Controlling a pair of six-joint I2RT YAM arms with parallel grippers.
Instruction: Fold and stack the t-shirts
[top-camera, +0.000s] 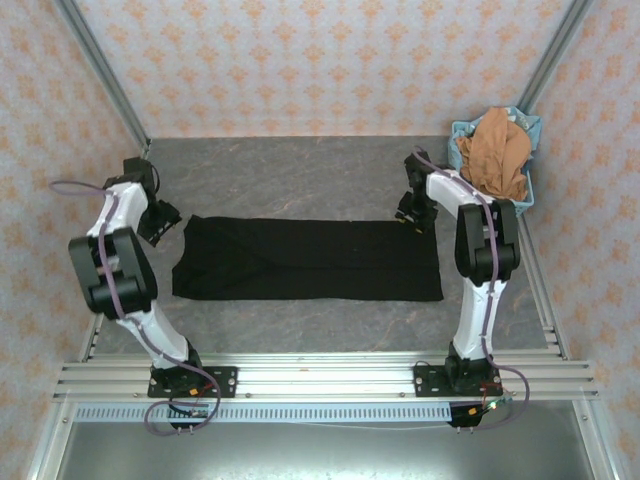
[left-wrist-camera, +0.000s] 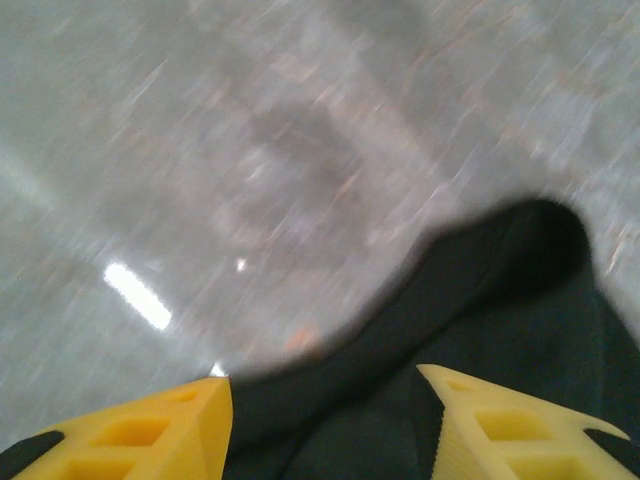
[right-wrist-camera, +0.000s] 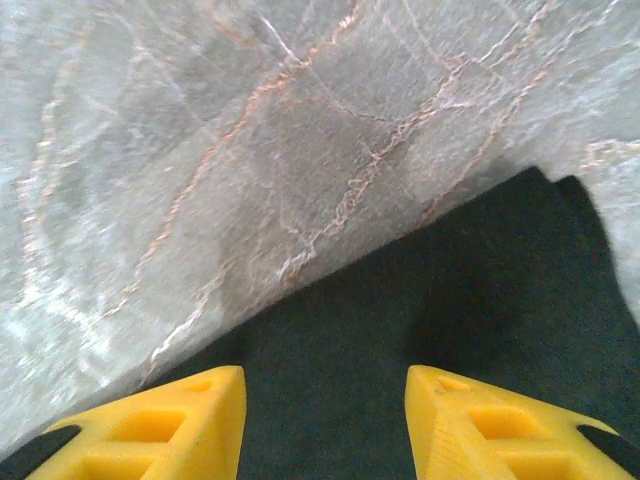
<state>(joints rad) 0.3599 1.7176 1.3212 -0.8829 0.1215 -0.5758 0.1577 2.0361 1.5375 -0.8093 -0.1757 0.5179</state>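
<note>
1. A black t-shirt (top-camera: 305, 260) lies flat in the middle of the grey marbled tabletop (top-camera: 300, 175). It is laid out as a long band running from left to right between the two arms. No print shows on the side facing up.
2. The left arm (top-camera: 115, 265) reaches to the far left corner of that band, and the left jaws sit just beside the cloth's edge.
3. From the left wrist the picture is blurred. The two yellow fingers (left-wrist-camera: 150, 435) stand well apart. The black t-shirt (left-wrist-camera: 480, 330) lies below and between them, with a rounded lump of cloth poking out toward the bare tabletop (left-wrist-camera: 250, 150). The left jaws look released, and nothing is pinched between them.
4. The right arm (top-camera: 480, 240) reaches to the far edge of the band near its right end, with the right jaws low over the cloth.
5. From the right wrist the yellow fingers (right-wrist-camera: 165, 425) are spread wide over the black t-shirt (right-wrist-camera: 420, 320), which lies smooth and flat beneath the gap. Its straight edge runs on a slant against the veined tabletop (right-wrist-camera: 250, 130). The right jaws are released too, and no fold is caught between them.
6. An orange-brown t-shirt (top-camera: 497, 152) is bunched up in a light blue basket (top-camera: 462, 130) at the far right corner of the tabletop. It is heaped above the rim and spills over the near side, well apart from the black one.
7. The basket sits just behind and to the right of the right arm.
</note>
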